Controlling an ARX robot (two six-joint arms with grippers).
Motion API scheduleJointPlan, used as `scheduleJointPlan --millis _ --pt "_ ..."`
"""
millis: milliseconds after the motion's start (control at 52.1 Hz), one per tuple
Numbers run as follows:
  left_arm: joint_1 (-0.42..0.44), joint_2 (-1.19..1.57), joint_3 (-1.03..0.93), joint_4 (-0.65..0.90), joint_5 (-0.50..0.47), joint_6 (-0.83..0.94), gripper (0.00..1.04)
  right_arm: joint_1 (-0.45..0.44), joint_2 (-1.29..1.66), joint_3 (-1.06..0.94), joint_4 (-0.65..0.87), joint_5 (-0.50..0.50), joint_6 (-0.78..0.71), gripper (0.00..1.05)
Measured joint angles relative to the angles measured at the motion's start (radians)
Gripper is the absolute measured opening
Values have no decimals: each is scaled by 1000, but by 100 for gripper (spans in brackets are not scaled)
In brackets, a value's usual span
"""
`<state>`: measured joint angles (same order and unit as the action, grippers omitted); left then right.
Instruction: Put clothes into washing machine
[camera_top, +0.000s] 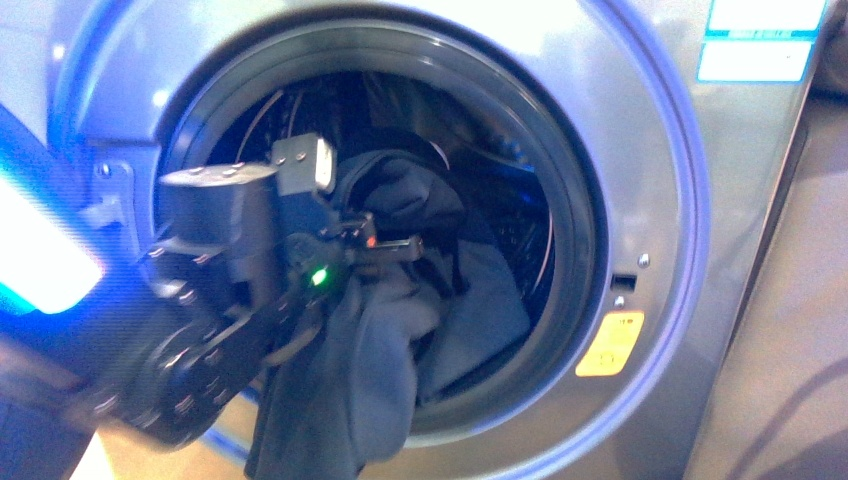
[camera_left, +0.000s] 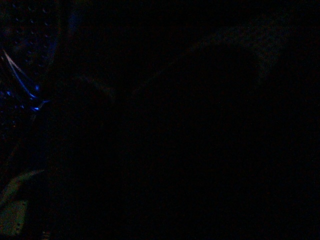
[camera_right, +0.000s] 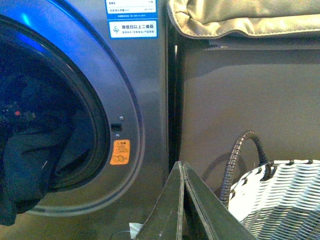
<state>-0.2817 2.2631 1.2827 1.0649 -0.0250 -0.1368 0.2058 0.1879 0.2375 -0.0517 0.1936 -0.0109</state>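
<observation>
The silver-grey washing machine (camera_top: 660, 180) fills the front view, its round porthole open. The dark slate-blue clothes (camera_top: 400, 330) hang half in the drum and half out over the black gasket's lower rim. My left gripper (camera_top: 405, 245) reaches into the porthole and is shut on the clothes. The left wrist view is dark. My right gripper (camera_right: 182, 167) is shut and empty, held to the right of the machine (camera_right: 145, 100). The clothes (camera_right: 30, 150) show in the porthole there too.
An orange warning sticker (camera_top: 610, 343) and a blue-white label (camera_top: 760, 40) are on the machine's front. A white woven basket (camera_right: 280, 195) with a dark handle stands right of the machine. A grey-beige quilted bundle (camera_right: 240, 15) lies on a surface above it.
</observation>
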Motion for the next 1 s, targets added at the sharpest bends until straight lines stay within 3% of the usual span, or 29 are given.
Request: scheduleJointPlan --millis 96,192,307,557,845,998 --pt "0 40 60 -26 -30 9 13 -35 -23 -32 8 -33 0 2" --pt "0 82 127 -60 -76 10 13 -136 -46 -61 10 -164 0 2" --pt "0 129 210 -79 -126 10 13 -197 -68 -90 18 -183 0 2" --pt "-17 212 429 -107 -245 34 13 -202 -110 -149 34 -188 0 2" --pt "-29 282 566 -310 -241 74 13 -202 -138 -183 40 -189 0 2" --pt "-28 326 571 -327 -277 89 13 -203 -165 -206 48 -189 0 2"
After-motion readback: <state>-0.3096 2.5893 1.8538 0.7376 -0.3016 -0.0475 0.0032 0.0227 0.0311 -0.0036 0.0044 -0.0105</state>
